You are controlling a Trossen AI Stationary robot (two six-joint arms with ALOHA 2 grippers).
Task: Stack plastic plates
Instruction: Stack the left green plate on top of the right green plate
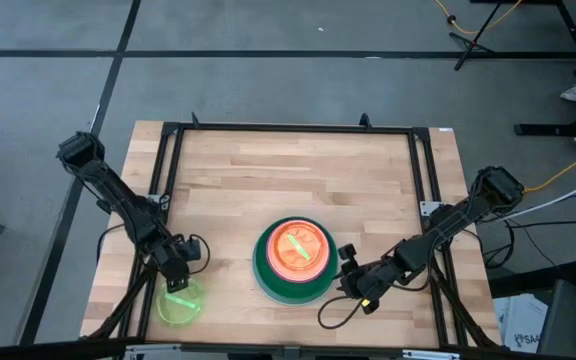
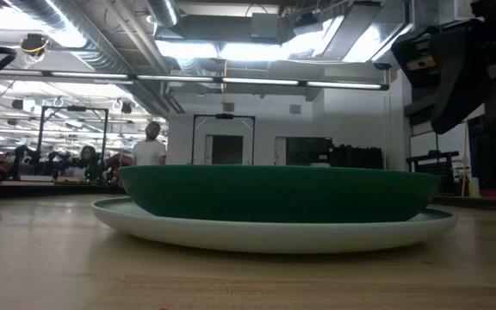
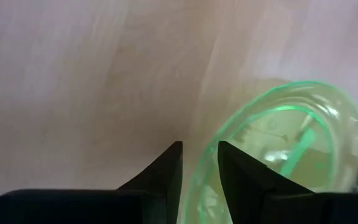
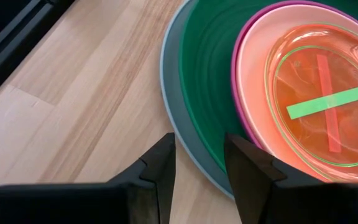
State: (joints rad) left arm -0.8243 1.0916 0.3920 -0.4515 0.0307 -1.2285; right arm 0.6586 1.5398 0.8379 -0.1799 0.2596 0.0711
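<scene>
Item: small round translucent lime-green plastic plate [image 1: 179, 302], alone near front-left corner of pale wooden counter [image 1: 288, 180]. Left pincer [image 3: 199, 163] straddles its thin rim, still part open. Likely light, stiff, slick; take by rim.

Stack [image 1: 294, 262] at front-centre: grey-blue, dark green, magenta, peach, translucent orange plates. Right pincer [image 4: 199, 155] spread, above stack's outer rim.

Place: a robotics lab or workshop hall.
Ceiling: exposed ducts [image 2: 102, 34] and strip lights [image 2: 257, 82].
Floor: grey concrete [image 1: 268, 90] with cables [image 1: 568, 180] beyond the right pincer [image 1: 346, 270].
Counter: wooden counter [image 1: 298, 180] in a black metal frame.
Background: a person [image 2: 150, 146] among equipment racks.
</scene>
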